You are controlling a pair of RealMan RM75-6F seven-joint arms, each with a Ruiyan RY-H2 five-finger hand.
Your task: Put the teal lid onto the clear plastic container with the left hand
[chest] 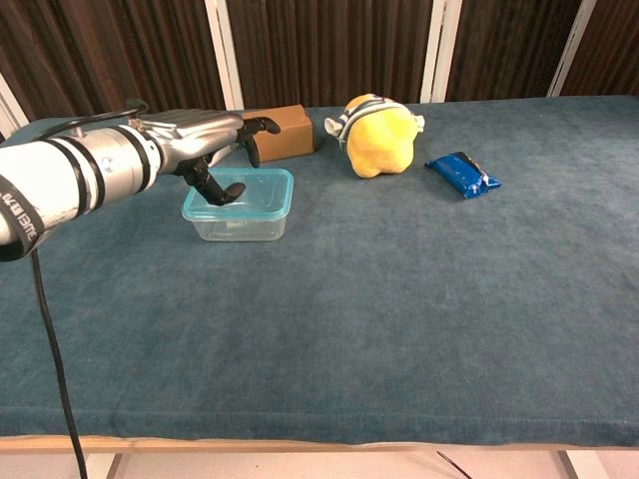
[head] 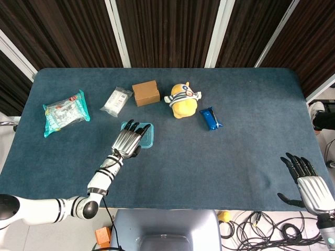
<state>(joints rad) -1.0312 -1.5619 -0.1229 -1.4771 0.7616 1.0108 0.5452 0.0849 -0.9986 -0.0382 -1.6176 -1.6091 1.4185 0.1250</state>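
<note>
Blue-clothed worktop (head: 220, 157): teal lid (chest: 262, 189) seated on clear container (chest: 240, 222) before brown box (chest: 284, 133); left hand (chest: 205, 150) hovering above, fingers spread, empty. Light, stiff, slippery; best gripped by rim.

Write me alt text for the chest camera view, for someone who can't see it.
The robot's left hand hovers with spread fingers over a clear plastic container with a teal lid on it, on a blue cloth table. Behind sit a brown cardboard box, a yellow plush toy and a blue snack packet.
</note>
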